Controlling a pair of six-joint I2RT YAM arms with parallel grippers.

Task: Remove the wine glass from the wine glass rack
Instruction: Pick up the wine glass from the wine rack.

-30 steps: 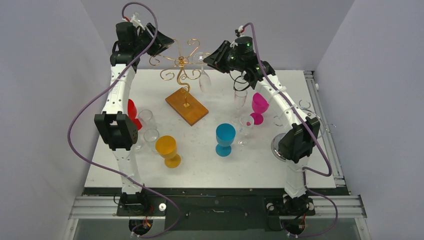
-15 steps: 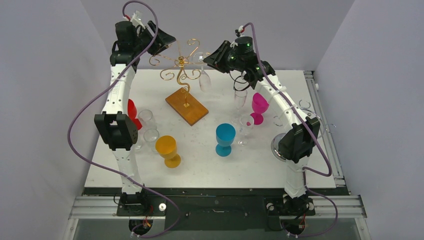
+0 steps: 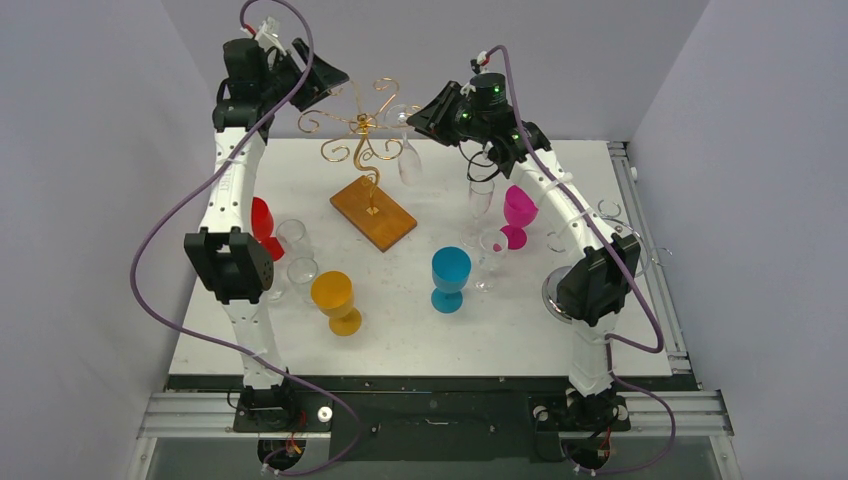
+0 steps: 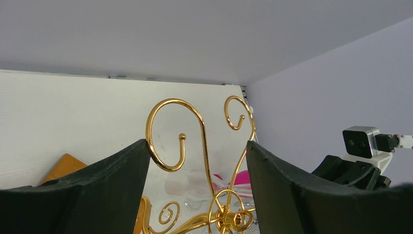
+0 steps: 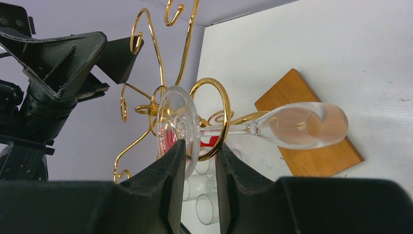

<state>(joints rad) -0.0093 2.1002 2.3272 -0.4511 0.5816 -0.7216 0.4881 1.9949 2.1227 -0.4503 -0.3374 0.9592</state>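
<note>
The wine glass rack (image 3: 362, 140) is gold wire with curled arms on a brown wooden base (image 3: 373, 213). A clear wine glass (image 3: 409, 160) hangs bowl-down from its right arm. In the right wrist view the wine glass (image 5: 302, 124) has its stem through a gold loop. My right gripper (image 5: 198, 146) is shut on the rim of its round foot (image 5: 178, 122), with the loop also between the jaws. My left gripper (image 4: 197, 146) stands open at the rack's upper left, with gold curls (image 4: 168, 139) showing between its fingers. From above, the left gripper (image 3: 330, 82) and right gripper (image 3: 422, 115) flank the rack top.
Standing on the table are a red cup (image 3: 262, 222), two clear tumblers (image 3: 293, 237), an orange goblet (image 3: 334, 298), a blue goblet (image 3: 450, 276), a magenta goblet (image 3: 518, 213), a clear flute (image 3: 481, 197) and a small clear glass (image 3: 492, 250). A chrome stand's round base (image 3: 553, 296) sits behind the right arm.
The left gripper's jaws have spread wider and its arm has drawn slightly up and away from the rack. The right gripper and the glass have stayed put.
</note>
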